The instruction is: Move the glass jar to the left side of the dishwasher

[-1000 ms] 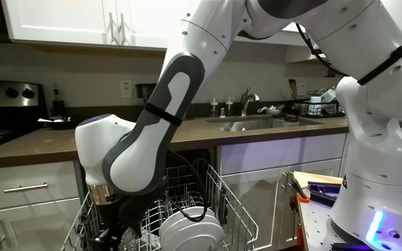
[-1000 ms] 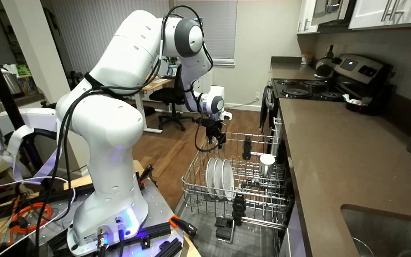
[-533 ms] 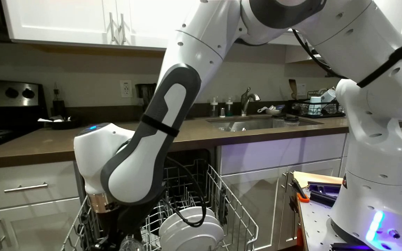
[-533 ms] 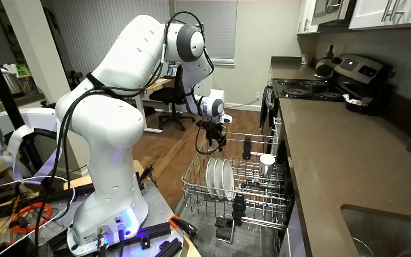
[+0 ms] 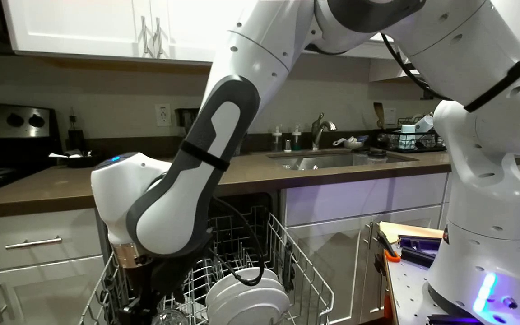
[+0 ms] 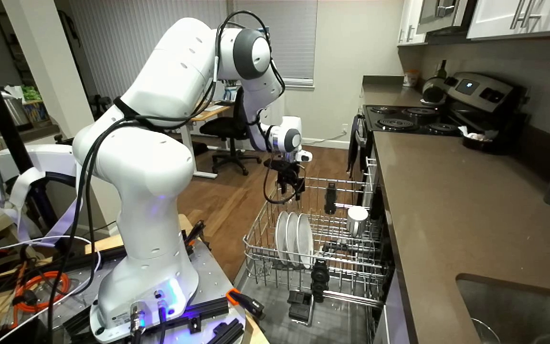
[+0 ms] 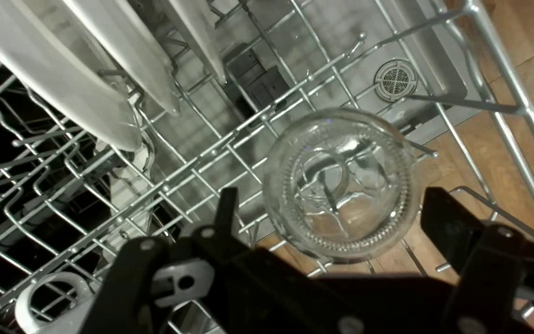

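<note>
Glass jar sits in the dishwasher rack, near its front edge; your gripper flanks it, jaws wide. Left-side placing looks done; backing away likely remains.

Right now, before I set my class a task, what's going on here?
A robot arm extends over a dishwasher rack, its tool at a glass jar. In the wrist view the jaws stand open to either side of the jar, so it does not look gripped. Three white plates stand on edge in the rack, and a white mug is there too. The job is to get the jar to the left side of the dishwasher.
</note>
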{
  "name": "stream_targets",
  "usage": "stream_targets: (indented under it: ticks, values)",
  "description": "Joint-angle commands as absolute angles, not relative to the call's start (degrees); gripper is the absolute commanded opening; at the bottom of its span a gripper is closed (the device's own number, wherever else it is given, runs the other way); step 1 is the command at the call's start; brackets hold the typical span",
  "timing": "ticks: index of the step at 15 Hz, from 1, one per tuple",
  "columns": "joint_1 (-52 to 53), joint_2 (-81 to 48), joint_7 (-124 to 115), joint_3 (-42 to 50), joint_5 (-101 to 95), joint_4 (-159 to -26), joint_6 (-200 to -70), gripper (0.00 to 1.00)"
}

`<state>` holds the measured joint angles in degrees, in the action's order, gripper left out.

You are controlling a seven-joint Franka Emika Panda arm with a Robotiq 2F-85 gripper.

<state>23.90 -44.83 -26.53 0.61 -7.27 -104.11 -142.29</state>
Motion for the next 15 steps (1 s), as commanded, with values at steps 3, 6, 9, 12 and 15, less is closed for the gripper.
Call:
stream_targets:
  ticks: [3, 6, 9, 12, 15]
  values:
    - [23.68, -39.35, -26.88, 1.69, -7.65, -106.38, -134.67, 1.00]
    - [22.61, -37.37, -26.66, 1.72, -7.79, -106.43, -130.33, 1.00]
    - [21.94, -35.96, -27.04, 2.02, -8.10, -106.52, -127.93, 1.00]
    - [21.35, -34.61, -27.71, 2.35, -8.34, -107.28, -127.56, 1.00]
    - [20.81, -33.28, -28.32, 2.89, -8.65, -108.62, -128.03, 1.00]
